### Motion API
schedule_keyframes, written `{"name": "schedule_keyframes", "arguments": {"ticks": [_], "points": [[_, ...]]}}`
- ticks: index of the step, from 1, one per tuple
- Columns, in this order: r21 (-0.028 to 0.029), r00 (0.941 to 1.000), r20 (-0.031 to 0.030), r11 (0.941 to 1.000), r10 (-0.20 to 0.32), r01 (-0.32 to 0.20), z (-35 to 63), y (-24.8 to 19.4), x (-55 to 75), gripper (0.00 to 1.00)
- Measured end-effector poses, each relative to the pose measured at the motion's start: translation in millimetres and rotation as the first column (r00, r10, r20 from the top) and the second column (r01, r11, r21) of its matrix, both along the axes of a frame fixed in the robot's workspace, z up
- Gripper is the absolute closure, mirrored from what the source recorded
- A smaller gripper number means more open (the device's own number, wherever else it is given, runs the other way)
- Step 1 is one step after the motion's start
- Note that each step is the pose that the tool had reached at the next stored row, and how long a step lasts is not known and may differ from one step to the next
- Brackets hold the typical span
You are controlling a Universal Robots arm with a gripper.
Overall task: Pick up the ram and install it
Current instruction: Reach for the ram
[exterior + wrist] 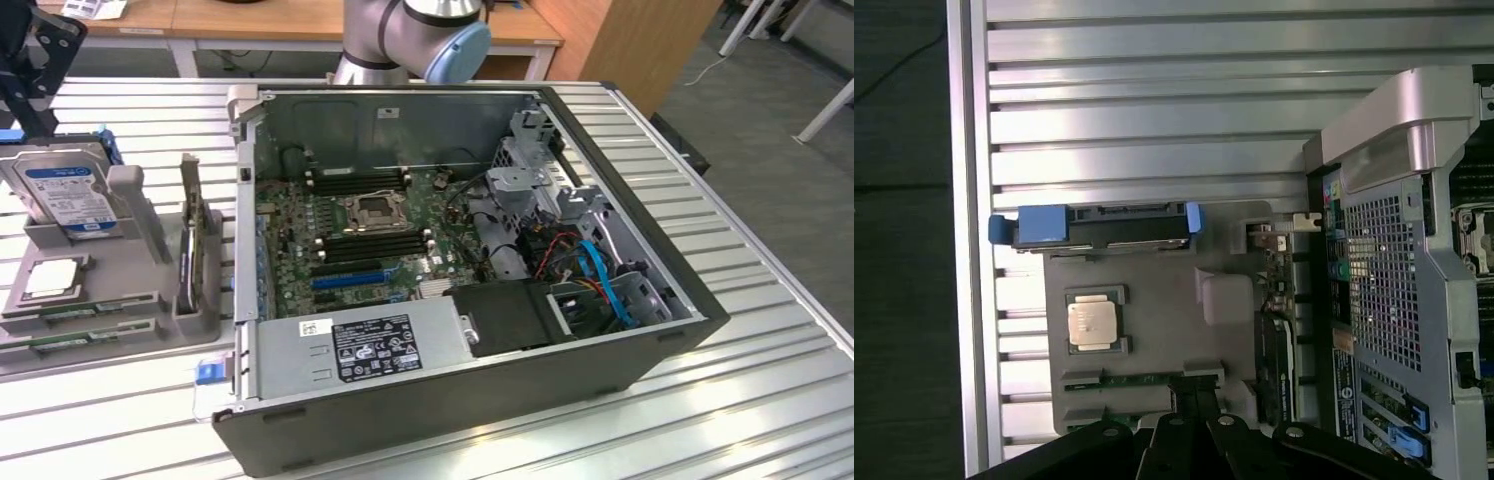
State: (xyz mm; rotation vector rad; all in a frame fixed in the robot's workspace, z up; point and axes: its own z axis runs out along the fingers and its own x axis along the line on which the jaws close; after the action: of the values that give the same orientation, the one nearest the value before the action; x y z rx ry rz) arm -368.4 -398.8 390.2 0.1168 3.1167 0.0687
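Slatted metal table [761, 350] carries an open computer case [534, 400] and, at the exterior view's left, a grey parts tray [140, 290]. Above the tray hangs the gripper [1192, 390], fingers pressed together and holding nothing, its tips lined up over the ram [1134, 378] lying in a tray slot. Lowered like this, the closed tips would likely jab the board rather than straddle it.

Open computer case [534, 390] (motherboard [287, 215] exposed) sits beside a grey parts tray [147, 300].
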Motion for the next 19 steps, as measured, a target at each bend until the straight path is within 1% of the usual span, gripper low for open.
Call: {"name": "schedule_keyframes", "arguments": {"ticks": [5, 8, 11, 19], "points": [[0.0, 1.0, 0.0001, 1.0, 0.0, 0.0, -0.1, 0.0, 0.0, 0.9], [0.0, 1.0, 0.0001, 1.0, 0.0, 0.0, 0.0, -1.4, -0.2, 0.9], [0.0, 1.0, 0.0, 1.0, 0.0, 0.0, 0.0, -4.1, -1.0, 0.9], [0.0001, 1.0, 0.0001, 1.0, 0.0, 0.0, -0.1, -13.8, -4.1, 0.9]]}}
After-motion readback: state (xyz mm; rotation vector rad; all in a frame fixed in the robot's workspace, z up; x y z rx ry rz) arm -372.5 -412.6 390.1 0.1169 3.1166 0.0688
